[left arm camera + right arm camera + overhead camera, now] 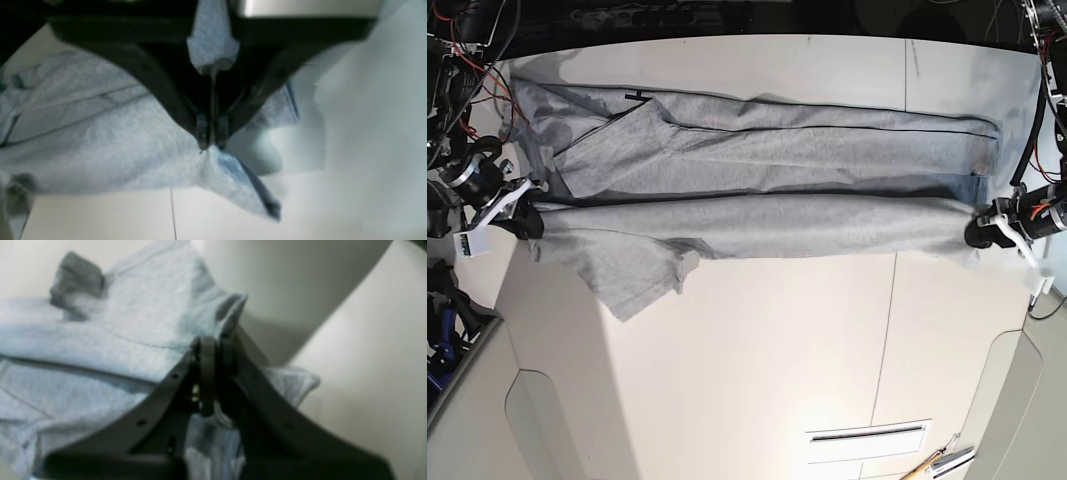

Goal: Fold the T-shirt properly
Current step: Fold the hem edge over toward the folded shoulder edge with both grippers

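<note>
Stretching across the white table (757, 350), the light heather-grey cotton T-shirt (757, 150) shows one lengthwise fold under way. Left gripper (211, 144) and right gripper (217, 346) each pinch its near edge. Sleeves and crosswise folds remain.

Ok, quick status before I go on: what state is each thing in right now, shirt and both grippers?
T-shirt: spread across the table, partly folded lengthwise, near edge lifted taut between both grippers, one sleeve hanging toward the camera.
Left gripper: shut on the T-shirt, fabric pinched at the fingertips.
Right gripper: shut on the T-shirt, cloth bunched at its tip.
Table: bearing the shirt's far half.
</note>
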Controlling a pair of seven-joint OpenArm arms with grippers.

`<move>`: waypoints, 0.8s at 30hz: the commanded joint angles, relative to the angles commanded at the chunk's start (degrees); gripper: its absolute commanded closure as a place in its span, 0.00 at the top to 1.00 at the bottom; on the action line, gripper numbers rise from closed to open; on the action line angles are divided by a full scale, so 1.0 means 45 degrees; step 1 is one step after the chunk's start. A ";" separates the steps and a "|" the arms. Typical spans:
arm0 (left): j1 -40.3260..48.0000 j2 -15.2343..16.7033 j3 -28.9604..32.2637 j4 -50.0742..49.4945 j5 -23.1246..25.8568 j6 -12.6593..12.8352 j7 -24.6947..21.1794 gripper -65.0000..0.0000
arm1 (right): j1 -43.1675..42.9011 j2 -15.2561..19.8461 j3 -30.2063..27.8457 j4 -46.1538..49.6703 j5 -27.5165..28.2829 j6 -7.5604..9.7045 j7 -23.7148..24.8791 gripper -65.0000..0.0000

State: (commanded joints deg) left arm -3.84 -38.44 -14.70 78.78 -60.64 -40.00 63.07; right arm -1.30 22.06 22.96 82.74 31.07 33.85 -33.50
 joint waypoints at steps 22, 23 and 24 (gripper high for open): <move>0.1248 0.0107 0.0000 0.0087 0.0015 0.0000 -0.0151 0.00 | -0.1015 -0.0005 0.0719 -0.0719 -0.0214 -0.0146 0.0238 0.48; 0.1253 0.0117 0.0000 0.0087 0.0015 0.0000 -0.0146 0.00 | -0.1015 -0.0005 0.0758 -0.0719 -0.0019 -0.0146 0.0369 0.48; 0.1253 0.0112 0.0000 0.0087 0.0015 0.0000 -0.0151 0.00 | -0.1010 -0.0005 0.0840 -0.0719 0.0165 -0.0146 0.0495 0.48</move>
State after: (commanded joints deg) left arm 1.80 -37.93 -14.70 79.18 -60.58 -40.00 62.39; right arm -5.85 22.04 26.74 79.50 31.81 33.19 -31.27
